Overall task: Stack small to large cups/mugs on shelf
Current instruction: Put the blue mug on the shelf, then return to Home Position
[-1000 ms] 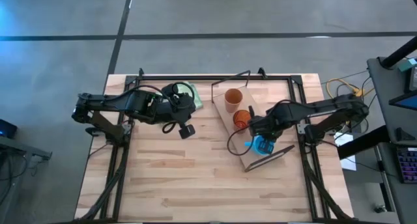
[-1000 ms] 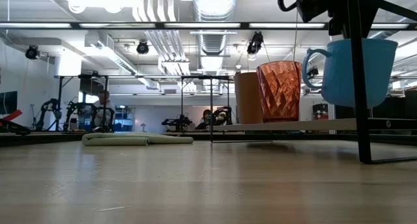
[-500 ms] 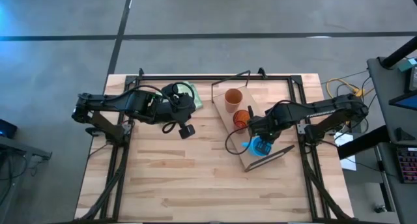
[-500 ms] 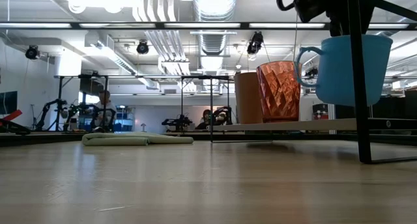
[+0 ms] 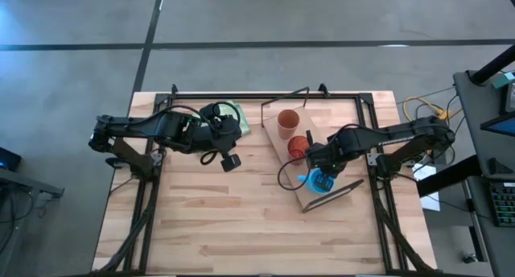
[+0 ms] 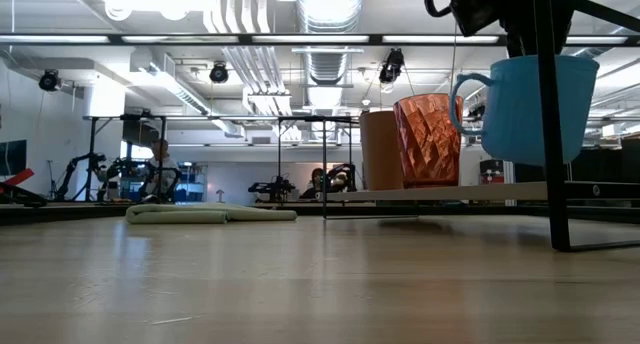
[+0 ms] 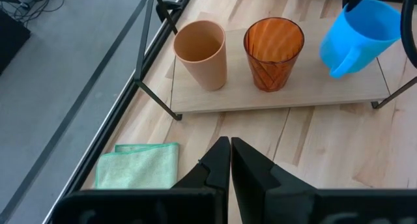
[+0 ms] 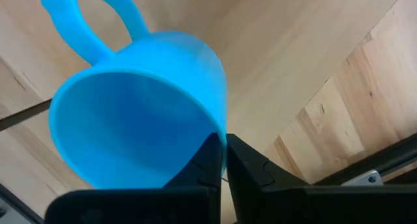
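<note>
Since a second ago, blue mug (image 6: 530,102) has shifted toward red-orange cup (image 6: 428,141). My right gripper (image 8: 220,157) pinches its rim, tilted above shelf (image 5: 299,198); I judge collision risk. Left gripper (image 7: 230,160) closed, empty.

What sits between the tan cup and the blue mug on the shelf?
The red-orange cup stands between the tan cup and the blue mug held by the right tool; the left wrist view shows it.

shelf (image 7: 280,97) end free, red-orange cup (image 7: 273,52) seemingly crowding
</note>
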